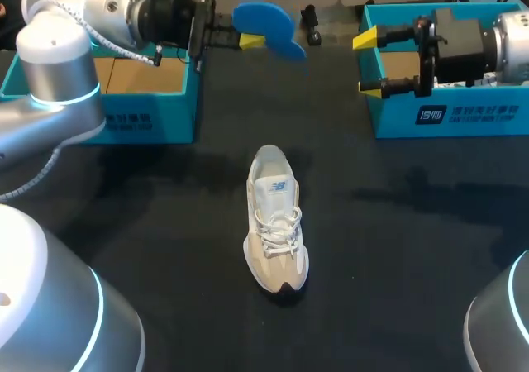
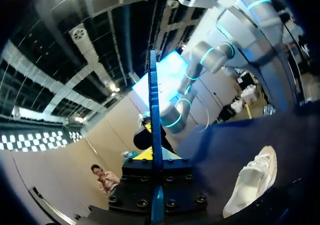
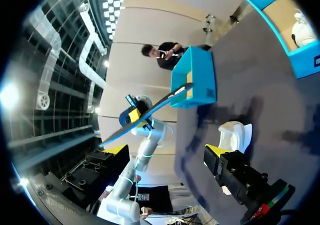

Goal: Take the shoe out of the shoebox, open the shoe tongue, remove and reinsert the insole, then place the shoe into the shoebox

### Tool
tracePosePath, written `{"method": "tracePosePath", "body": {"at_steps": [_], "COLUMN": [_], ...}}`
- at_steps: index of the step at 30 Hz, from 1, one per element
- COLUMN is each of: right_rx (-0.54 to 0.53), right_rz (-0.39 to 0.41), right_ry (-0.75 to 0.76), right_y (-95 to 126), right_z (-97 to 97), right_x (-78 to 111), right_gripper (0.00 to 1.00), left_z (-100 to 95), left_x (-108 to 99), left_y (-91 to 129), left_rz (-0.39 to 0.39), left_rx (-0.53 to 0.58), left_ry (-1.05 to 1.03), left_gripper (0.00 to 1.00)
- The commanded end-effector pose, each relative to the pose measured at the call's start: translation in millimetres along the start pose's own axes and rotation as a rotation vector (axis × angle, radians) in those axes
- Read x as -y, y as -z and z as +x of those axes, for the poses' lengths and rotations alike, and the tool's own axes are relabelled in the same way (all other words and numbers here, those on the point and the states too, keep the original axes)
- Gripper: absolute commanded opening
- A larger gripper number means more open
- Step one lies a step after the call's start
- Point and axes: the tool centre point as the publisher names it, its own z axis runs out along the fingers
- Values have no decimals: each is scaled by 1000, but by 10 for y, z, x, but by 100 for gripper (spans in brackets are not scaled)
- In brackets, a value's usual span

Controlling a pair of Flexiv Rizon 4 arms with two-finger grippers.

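Nearest, a white and beige shoe (image 1: 277,223) stands upright on its sole in the middle of the dark worktop (image 1: 397,248). Its black-tipped toe points near and its heel points far. It is laced, and it sits outside both boxes.

Farther back on the left is the left shoebox (image 1: 149,116), teal and lidless, with a brown inside. Just right of that box, the left fingers (image 1: 251,40) are clamped on the middle of one side edge of a blue insole (image 1: 269,26), held up off the worktop. In the left wrist view the insole appears edge-on, running straight out ahead of the fingers.

At the far right, the right fingers (image 1: 364,39) are spread wide apart with nothing between them. They point left at the left end of the right shoebox (image 1: 463,116), which is also teal and lidless.
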Motion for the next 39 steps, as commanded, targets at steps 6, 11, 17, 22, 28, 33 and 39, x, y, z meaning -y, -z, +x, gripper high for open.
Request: {"method": "tracePosePath", "body": {"at_steps": [6, 11, 17, 22, 28, 33, 39], "right_rx": [-14, -20, -30, -30, -33, -36, -32], "right_rz": [-27, -39, -45, -47, -44, -23, -8], "right_ry": [-36, -46, -53, -47, -48, -45, -35], "right_y": [-49, -64, -105, -146, -207, -289, -355], "right_z": [26, 31, 56, 84, 61, 60, 64], "right_x": [35, 46, 44, 17, -2, -38, -68], "right_gripper": [100, 100, 100, 100, 100, 99, 86], "left_z": [16, -5, -22, -26, -30, -12, -1], "left_x": [-227, -275, -317, -401, -432, -421, -395], "left_y": [37, 53, 40, 26, -9, -75, -174], "left_rz": [-149, -159, -189, -217, -224, -215, -197], "left_rx": [0, 60, 106, 117, 137, 142, 148], "left_ry": [-698, -790, -918, -964, -974, -966, -950], "left_gripper": [0, 0, 0, 0, 0, 0, 0]}}
